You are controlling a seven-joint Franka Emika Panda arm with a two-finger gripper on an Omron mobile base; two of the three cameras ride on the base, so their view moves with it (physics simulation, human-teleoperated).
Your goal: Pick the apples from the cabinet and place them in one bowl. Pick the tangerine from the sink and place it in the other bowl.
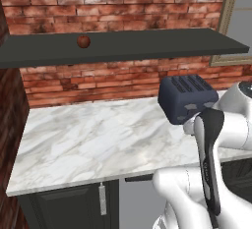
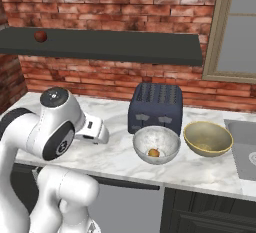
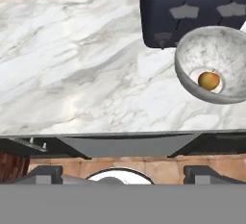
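Observation:
A dark red apple rests on the long dark cabinet shelf, at its left; the right base view shows this apple on the shelf too. A yellow-orange apple lies in the pale grey-white bowl in front of the toaster. To its right stands the tan-olive bowl, with nothing in it. The sink shows at the right edge; the tangerine is out of view. My gripper is open and holds nothing, hovering over the counter's front edge, left of the white bowl and its apple.
A dark blue toaster stands behind the white bowl, against the brick wall. The marble counter stretches left of it. Dark cabinet doors run below the counter. A window is at the right.

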